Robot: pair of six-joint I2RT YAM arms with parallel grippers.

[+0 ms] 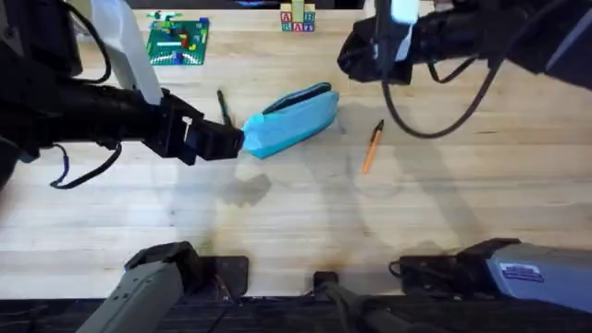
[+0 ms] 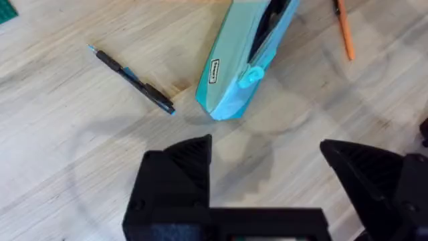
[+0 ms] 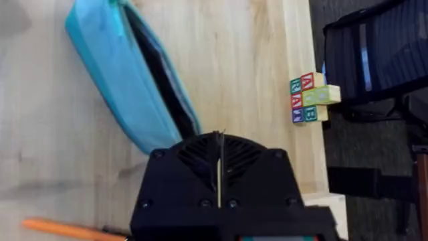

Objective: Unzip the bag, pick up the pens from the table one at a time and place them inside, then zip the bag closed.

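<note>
You are looking down on a light wooden table (image 1: 296,213) with visible grain. At its centre lies the bag (image 1: 291,120), a light blue pouch set on a slant, its long axis running from 8 o'clock to 2 o'clock. In both wrist views its zipper gapes, showing a dark interior. The black pen (image 1: 223,105) lies at the bag's 9 o'clock, just beside its lower end. The orange pen (image 1: 372,148) lies near the bag at 4 o'clock, apart from it.

Your left gripper (image 1: 231,141) sits at the bag's 8 o'clock tip; from overhead you cannot tell whether it touches. In its wrist view the fingers (image 2: 184,157) are spread wide, with bare wood between them. Your right gripper (image 1: 365,55) hangs at the bag's 1 o'clock, fingers (image 3: 219,161) pressed together, holding nothing.

At the far edge stand a green brick plate (image 1: 178,41) at 11 o'clock and letter blocks (image 1: 297,18) at 12.
</note>
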